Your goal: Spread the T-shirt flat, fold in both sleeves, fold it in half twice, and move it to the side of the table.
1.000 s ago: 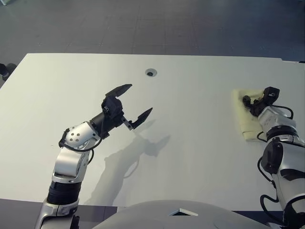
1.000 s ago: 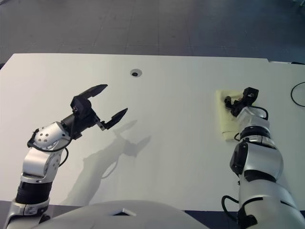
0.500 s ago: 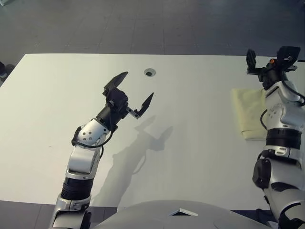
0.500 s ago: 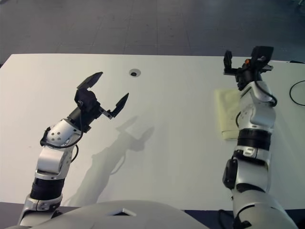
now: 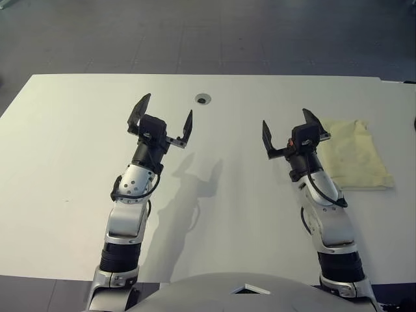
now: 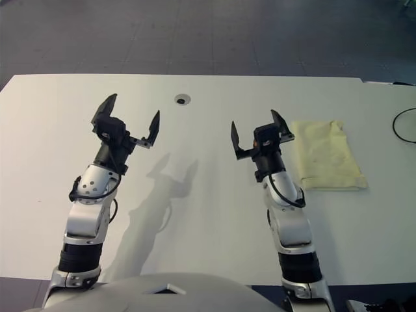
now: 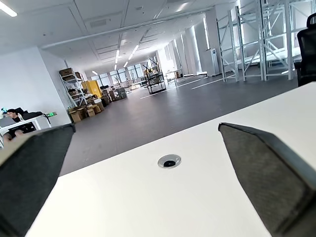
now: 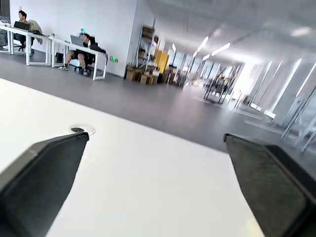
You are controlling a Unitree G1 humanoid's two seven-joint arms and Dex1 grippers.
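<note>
The left gripper (image 5: 168,105) is raised over the left middle of the table (image 5: 58,143), its 2 fingers spread wide with nothing between them; in the left wrist view those fingers (image 7: 269,170) frame bare tabletop and are cut off by the picture's edges. The right gripper (image 5: 285,117) is raised over the right middle of the table, its 2 fingers equally wide apart and holding nothing; the arm below it hides a strip of tabletop.

Just right of that gripper lies the T-shirt (image 5: 354,156), pale yellow, folded into a compact oblong flat on the right part of the table; no gap shows in the eye views between its far left corner and the gripper's right finger. Its long axis runs near to far, with the near end shifted slightly right. The folds hide the collar and sleeves, so I cannot tell which end is the neck; the number of layers cannot be made out either.

A round hole (image 5: 204,99) sits in the far middle of the table; a black cable (image 6: 403,123) loops in at the right edge, cut off.
</note>
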